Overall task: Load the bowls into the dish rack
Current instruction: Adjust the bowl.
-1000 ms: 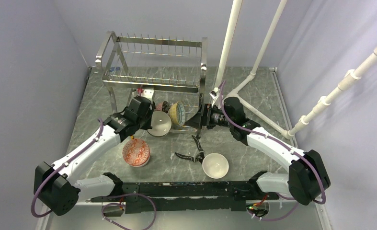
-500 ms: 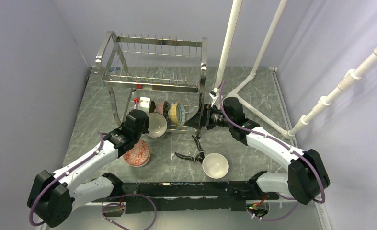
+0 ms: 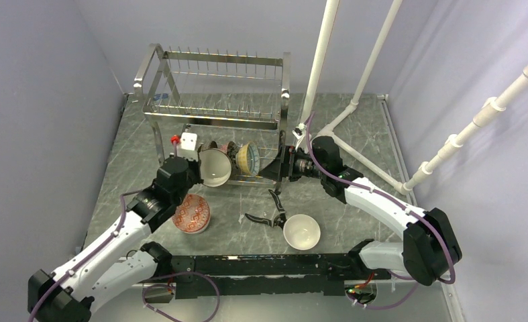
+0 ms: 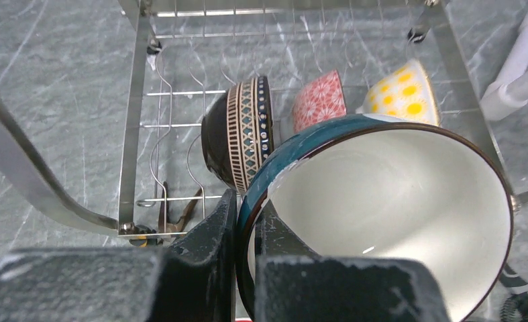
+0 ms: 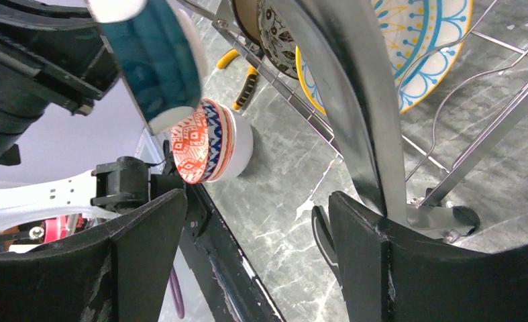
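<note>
My left gripper (image 3: pixel 200 172) is shut on the rim of a teal bowl with a white inside (image 3: pixel 215 168), held with its opening upward just in front of the dish rack's (image 3: pixel 155 80) lower tier. In the left wrist view the fingers (image 4: pixel 247 225) pinch the bowl's (image 4: pixel 388 208) rim. Behind it a black patterned bowl (image 4: pixel 241 131), a red bowl (image 4: pixel 320 100) and a yellow-dotted bowl (image 4: pixel 402 90) stand in the rack (image 4: pixel 132 121). A red-patterned bowl (image 3: pixel 192 213) and a white bowl (image 3: pixel 301 231) sit on the table. My right gripper (image 3: pixel 282 166) is open and empty at the rack's right front leg (image 5: pixel 355 100).
White pipes (image 3: pixel 321 60) rise behind and to the right of the rack. A black tool (image 3: pixel 269 213) lies on the table between the two loose bowls. Yellow-handled pliers (image 5: pixel 237 67) lie under the rack. Grey walls close in on both sides.
My left arm has risen a little and turned its gripper. The teal bowl has risen slightly and turned with the gripper. The right arm has not moved.
</note>
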{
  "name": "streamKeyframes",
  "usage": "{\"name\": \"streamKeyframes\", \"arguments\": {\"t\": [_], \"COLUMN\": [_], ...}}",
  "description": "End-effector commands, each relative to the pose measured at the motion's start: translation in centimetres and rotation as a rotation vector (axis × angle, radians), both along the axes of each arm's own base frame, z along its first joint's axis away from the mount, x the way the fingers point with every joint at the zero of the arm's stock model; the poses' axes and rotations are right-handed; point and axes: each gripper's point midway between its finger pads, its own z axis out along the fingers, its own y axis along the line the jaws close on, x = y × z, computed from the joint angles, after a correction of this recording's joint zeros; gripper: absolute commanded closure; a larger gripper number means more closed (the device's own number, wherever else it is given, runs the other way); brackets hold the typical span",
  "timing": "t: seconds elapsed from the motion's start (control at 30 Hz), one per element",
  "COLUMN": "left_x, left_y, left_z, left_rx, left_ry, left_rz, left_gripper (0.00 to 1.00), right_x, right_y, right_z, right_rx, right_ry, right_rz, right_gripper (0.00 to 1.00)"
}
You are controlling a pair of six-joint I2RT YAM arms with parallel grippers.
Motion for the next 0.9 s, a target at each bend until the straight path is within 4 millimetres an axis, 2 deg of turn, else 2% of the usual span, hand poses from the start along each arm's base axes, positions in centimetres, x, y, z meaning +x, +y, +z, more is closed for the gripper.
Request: {"name": "streamKeyframes", "arguments": {"t": [0.0, 0.23, 0.43, 0.53, 0.87], "left_x": [0.2, -0.9, -1.3, -1.2, -1.3], "left_y": [-0.3, -1.7, -4.4, -5.9, -8.0], "left_z": [5.9, 4.5, 4.0, 3.5, 2.8], "left_rx": [-0.132, -0.166, -0.308, -0.328, -0.295], "left_ry": [-0.142, -0.06, 0.006, 0.054, 0.09], "left_rz": [0.009, -0.062, -0.119, -0.133, -0.094], "left_gripper": [0.97, 0.97, 0.97, 0.97, 0.97], "right_x": [1.3, 0.9, 0.3, 0.0, -0.8], "right_y": [0.2, 0.3, 0.5, 1.0, 3.6], "right_z": [1.1, 1.7, 2.3, 2.4, 2.8], "right_rx": [0.005, 0.016, 0.015, 0.008, -0.009], "right_ry": [-0.054, -0.067, -0.096, -0.1, -0.113], "right_rz": [-0.023, -0.004, -0.001, 0.01, 0.042], "right_gripper": [0.18, 0.16, 0.08, 0.08, 0.07]}}
